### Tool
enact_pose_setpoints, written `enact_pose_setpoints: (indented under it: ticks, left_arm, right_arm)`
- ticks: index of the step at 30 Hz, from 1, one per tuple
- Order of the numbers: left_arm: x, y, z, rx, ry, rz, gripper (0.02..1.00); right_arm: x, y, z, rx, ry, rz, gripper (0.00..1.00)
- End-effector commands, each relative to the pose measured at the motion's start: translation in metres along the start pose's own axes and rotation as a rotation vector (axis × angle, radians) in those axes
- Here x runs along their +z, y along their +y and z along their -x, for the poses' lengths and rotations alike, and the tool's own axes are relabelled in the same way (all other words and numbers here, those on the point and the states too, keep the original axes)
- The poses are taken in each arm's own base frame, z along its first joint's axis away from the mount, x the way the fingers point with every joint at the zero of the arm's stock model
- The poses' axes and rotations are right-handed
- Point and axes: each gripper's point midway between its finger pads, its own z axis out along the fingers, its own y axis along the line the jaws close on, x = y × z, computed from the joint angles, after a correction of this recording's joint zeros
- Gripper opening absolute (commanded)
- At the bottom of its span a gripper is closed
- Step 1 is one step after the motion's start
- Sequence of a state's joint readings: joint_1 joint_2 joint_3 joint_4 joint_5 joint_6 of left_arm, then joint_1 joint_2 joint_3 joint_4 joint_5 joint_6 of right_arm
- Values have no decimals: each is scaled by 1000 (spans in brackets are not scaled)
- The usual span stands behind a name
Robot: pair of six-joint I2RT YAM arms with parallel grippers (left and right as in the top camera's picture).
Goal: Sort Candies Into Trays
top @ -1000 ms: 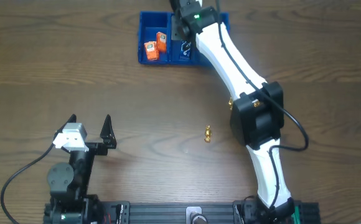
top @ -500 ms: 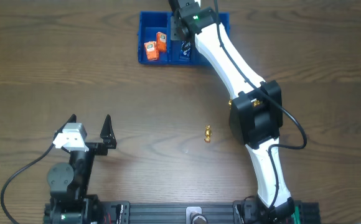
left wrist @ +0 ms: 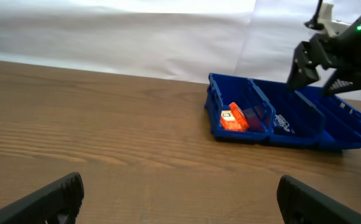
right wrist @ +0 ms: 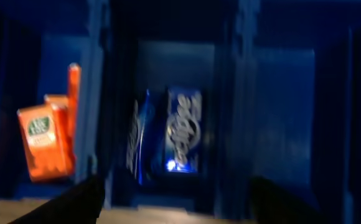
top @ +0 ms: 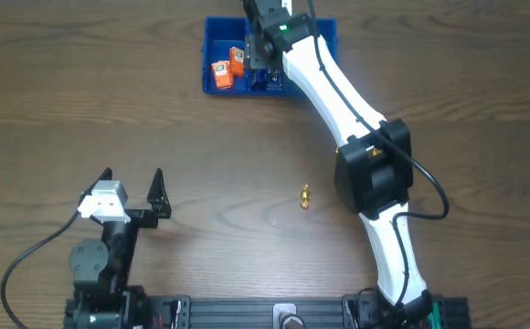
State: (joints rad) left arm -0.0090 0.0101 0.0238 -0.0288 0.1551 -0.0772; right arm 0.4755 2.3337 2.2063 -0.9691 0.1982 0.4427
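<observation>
Gold candies [top: 305, 196]: on surface [top: 201, 137], approx mid, just beside R arm's elbow in top view.
L gripper [top: 132, 187]: near its base, spread wide, I see nothing in it.
Tray [top: 207, 55]: blue, far side; orange candies [top: 220, 73] in top view's left-end bin, blue wrapped candies [right wrist: 183, 130] in mid bin.
R gripper [left wrist: 311, 78]: above mid bin, fingers apart, nothing held.

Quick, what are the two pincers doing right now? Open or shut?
Left pincer: open, holding nothing.
Right pincer: open, holding nothing, above the blue tray.
</observation>
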Motion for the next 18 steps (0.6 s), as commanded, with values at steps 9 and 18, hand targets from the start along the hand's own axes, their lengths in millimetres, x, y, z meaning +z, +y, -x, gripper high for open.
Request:
enact_pose_setpoints:
  ticks: [9, 18]
  left_arm:
    - [1, 0, -16, 5, 49, -8, 998]
    - [1, 0, -16, 5, 49, -8, 998]
  right_arm:
    - [-112, -8, -77, -82, 138, -31, 798]
    - [-86, -23, -196, -60, 290, -13, 805]
